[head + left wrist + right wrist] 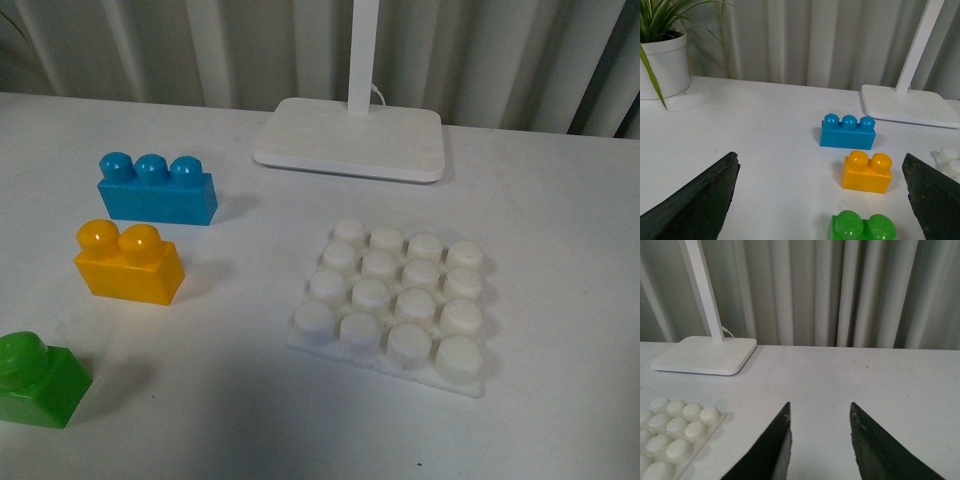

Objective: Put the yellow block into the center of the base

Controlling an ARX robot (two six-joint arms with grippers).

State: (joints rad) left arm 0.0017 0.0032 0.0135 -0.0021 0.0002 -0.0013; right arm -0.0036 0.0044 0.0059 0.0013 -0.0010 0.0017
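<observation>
The yellow block point(129, 264) with two round studs stands on the white table at the left, in front of the blue three-stud brick point(157, 189). To its right lies the base point(392, 300), a white square plate with a grid of round studs. Neither arm shows in the front view. In the left wrist view my left gripper point(820, 161) is open wide, with the yellow block point(866, 172) on the table ahead between its dark fingers, nothing held. My right gripper point(820, 410) is open and empty, with the base point(671, 437) off to one side.
A green brick point(36, 378) sits near the front left corner, close to the yellow block. A white lamp foot point(350, 137) with a post stands behind the base. A potted plant point(661, 57) stands at the far left by the curtain.
</observation>
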